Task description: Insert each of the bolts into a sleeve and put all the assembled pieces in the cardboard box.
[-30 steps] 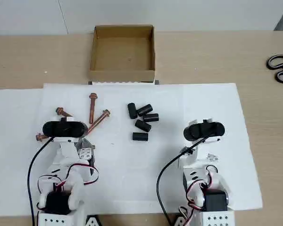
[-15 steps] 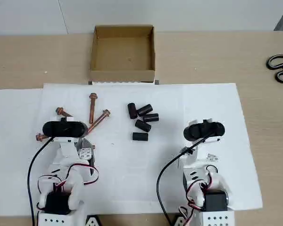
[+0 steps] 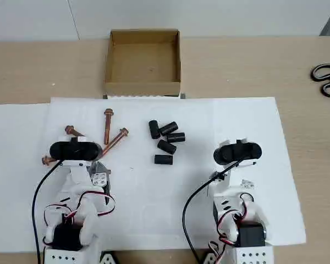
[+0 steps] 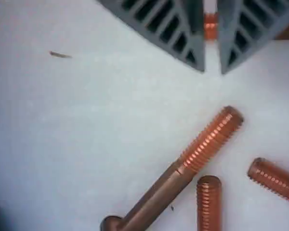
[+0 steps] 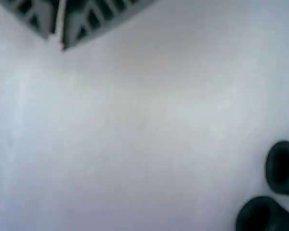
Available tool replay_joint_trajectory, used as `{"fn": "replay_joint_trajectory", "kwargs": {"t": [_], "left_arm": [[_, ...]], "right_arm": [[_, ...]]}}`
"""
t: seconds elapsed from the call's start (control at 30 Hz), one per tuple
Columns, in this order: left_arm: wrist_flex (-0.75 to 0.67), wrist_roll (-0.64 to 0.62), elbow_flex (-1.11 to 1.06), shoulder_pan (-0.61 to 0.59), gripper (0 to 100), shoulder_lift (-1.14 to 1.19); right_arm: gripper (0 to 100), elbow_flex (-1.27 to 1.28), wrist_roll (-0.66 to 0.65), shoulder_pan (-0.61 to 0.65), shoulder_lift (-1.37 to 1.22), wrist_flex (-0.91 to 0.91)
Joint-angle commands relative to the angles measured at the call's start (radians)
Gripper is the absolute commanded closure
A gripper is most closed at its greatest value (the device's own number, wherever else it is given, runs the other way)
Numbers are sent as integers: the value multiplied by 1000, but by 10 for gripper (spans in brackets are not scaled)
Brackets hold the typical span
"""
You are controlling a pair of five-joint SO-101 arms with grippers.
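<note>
Several copper bolts lie on the white paper at the left: one (image 3: 108, 124) points at the box, one (image 3: 116, 140) slants, one (image 3: 72, 131) is short, one (image 3: 47, 160) sits beside the left arm (image 3: 74, 151). Several black sleeves (image 3: 166, 144) are clustered in the middle. The cardboard box (image 3: 143, 82) stands open at the back. My left gripper (image 4: 212, 67) hovers shut over the paper, with three bolt shanks (image 4: 192, 168) close by and a bit of copper showing behind its slit. My right gripper (image 5: 59, 41) is shut over bare paper, two sleeves (image 5: 282, 167) off to one side.
Black scissors (image 3: 327, 77) lie on the wooden table at the far right. The white paper (image 3: 253, 121) covers the work area in front of both arms. The right arm (image 3: 237, 153) stands to the right of the sleeves.
</note>
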State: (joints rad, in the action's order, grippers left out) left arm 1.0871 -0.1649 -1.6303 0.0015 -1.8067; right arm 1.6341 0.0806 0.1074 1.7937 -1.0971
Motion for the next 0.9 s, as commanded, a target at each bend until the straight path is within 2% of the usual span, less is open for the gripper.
{"fn": "replay_joint_trajectory", "kwargs": {"t": [0.0,0.87], "left_arm": [[-21,3,5,-2,994,-9],[-21,5,4,32,994,-9]], "right_arm": [[995,-9,11,5,13,-2],[995,-9,9,5,13,-2]]}}
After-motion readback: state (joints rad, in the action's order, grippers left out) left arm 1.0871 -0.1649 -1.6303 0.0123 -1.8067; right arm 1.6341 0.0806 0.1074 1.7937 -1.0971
